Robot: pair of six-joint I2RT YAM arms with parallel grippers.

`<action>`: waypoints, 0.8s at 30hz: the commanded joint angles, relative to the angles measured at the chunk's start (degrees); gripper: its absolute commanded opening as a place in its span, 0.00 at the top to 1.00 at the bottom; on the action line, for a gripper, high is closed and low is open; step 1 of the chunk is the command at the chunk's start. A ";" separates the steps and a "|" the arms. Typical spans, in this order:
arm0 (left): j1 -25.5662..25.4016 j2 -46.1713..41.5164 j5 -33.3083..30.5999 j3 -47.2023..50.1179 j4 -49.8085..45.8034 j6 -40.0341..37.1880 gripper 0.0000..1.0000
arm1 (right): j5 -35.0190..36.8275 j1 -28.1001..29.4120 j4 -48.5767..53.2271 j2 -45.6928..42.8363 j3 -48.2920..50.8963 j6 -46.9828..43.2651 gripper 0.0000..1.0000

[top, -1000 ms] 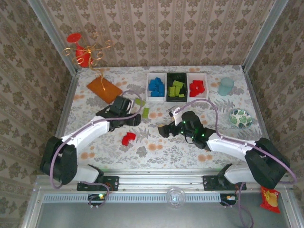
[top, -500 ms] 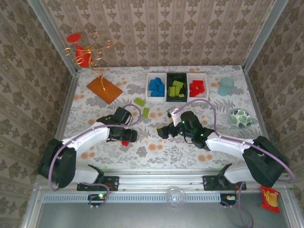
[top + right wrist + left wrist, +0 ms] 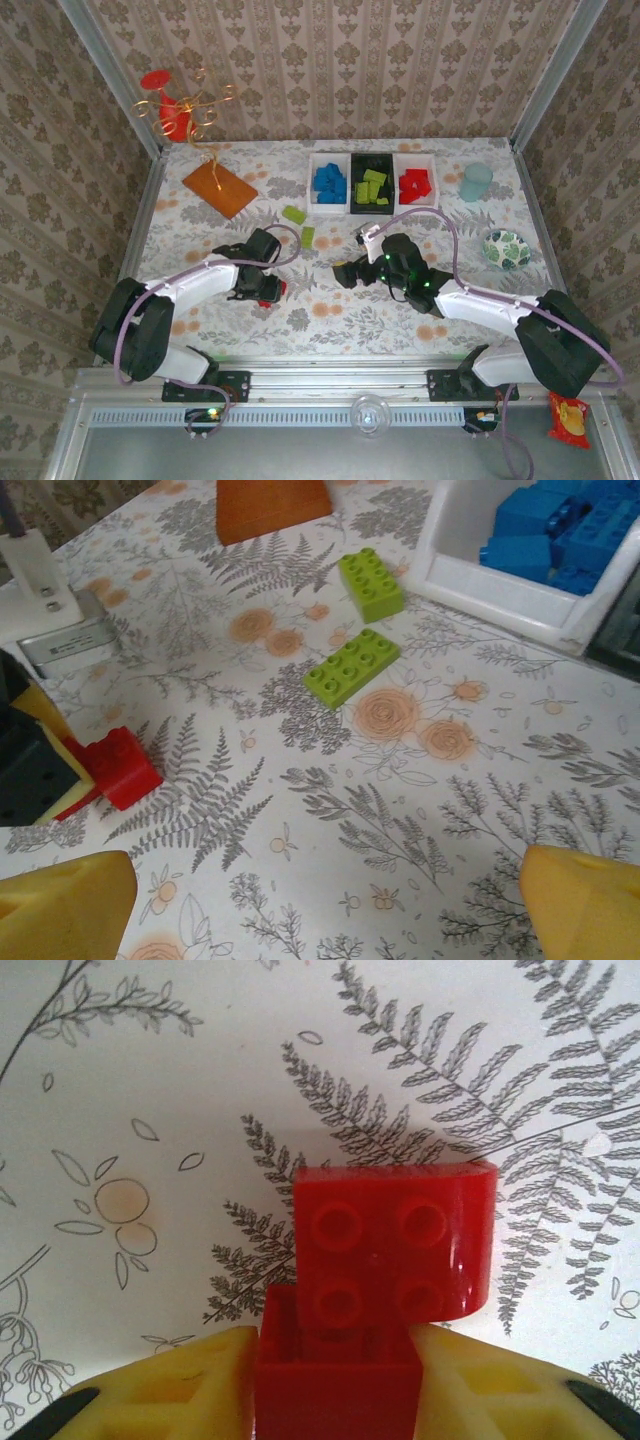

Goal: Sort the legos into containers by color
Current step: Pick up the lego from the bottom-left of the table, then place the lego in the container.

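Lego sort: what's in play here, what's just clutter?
In play: red lego, far lime lego, near lime lego, blue-filled white bin, black bin, red-filled white bin.
Clutter: orange plate, pale blue cup, leaf-patterned bowl, red-and-gold wire stand.

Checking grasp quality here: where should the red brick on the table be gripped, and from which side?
Grip the red brick by its narrow stem, across the flat parallel sides, coming from the stem end, away from the rounded studded block. The left gripper has its fingers flush on both sides there.

Nothing readable; the red packet's (image 3: 567,418) print looks blurred.
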State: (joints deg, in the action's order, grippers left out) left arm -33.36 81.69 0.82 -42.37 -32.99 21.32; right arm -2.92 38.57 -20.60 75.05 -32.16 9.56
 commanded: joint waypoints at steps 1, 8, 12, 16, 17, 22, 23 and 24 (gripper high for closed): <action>-0.39 -0.13 -1.52 1.06 -1.18 0.64 0.64 | 5.47 0.46 0.74 -2.23 -0.23 0.10 0.00; -2.52 -5.36 -5.24 -0.82 -0.13 1.60 0.72 | 12.04 0.28 1.74 -4.02 0.50 0.85 0.00; -5.44 -9.42 -4.77 -4.57 9.32 2.88 0.72 | 18.38 -0.39 2.96 -5.15 1.09 2.72 0.00; -7.91 -1.81 -1.20 -11.62 20.73 2.71 0.71 | 23.32 -1.80 2.45 -8.43 3.45 4.96 0.00; -8.62 1.74 -0.55 -15.08 22.30 1.92 0.71 | 24.55 -1.96 2.01 -9.65 4.34 5.20 0.00; -11.16 18.44 1.17 -33.90 24.65 -2.58 0.71 | 29.39 -2.27 0.83 -15.46 7.51 5.86 0.00; -11.36 21.80 2.21 -38.04 25.23 -3.13 0.71 | 30.26 -2.27 0.62 -16.61 8.08 5.84 0.00; -11.49 25.01 2.85 -41.65 25.88 -3.45 0.71 | 31.02 -2.31 0.48 -17.70 8.58 6.04 0.00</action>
State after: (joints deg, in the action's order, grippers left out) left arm -44.21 101.14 0.93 -76.95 -10.85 20.82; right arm 22.28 36.47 -19.11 60.27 -24.84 13.93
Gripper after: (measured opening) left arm 0.336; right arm 0.999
